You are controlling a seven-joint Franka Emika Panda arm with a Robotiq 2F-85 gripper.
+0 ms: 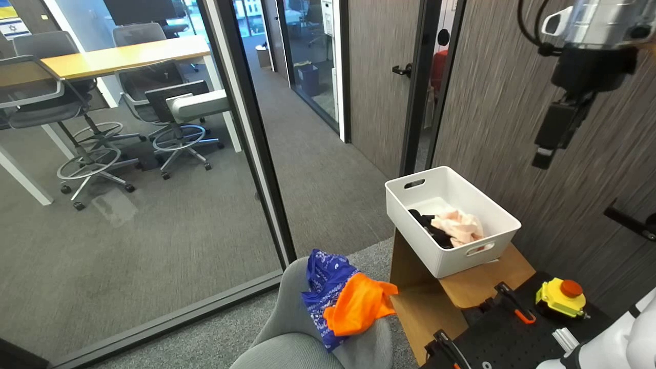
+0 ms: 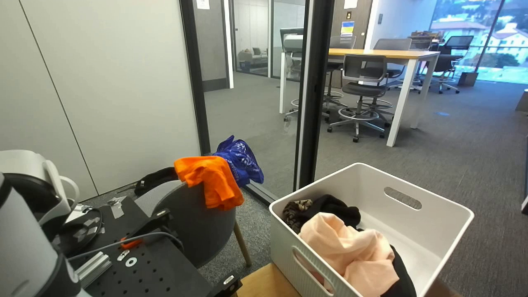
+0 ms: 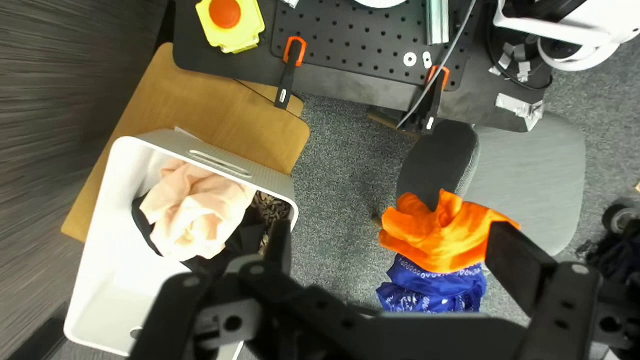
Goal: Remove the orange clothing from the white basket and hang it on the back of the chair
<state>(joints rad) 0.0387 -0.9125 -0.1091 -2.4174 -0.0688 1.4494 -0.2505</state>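
Clothing [image 2: 214,181], orange, drapes lengthwise across the chair back [image 2: 192,225], end downward.

Gray chair [image 1: 294,346]: in an exterior view, it meets the bottom edge; the camera is placed high and looks steeply downward.
White basket [image 2: 429,229]: in an exterior view, it fills the lower right; the camera is near, tilted mildly downward.
Gripper [image 3: 390,234]: at the bottom of the wrist view; the camera faces almost straight down to the floor [image 3: 340,170].
Orange clothing [image 3: 440,237]: shared by all three views, together with chair and basket.
Long table [image 1: 133,55]: shared by both exterior views, far, in the upper frame.
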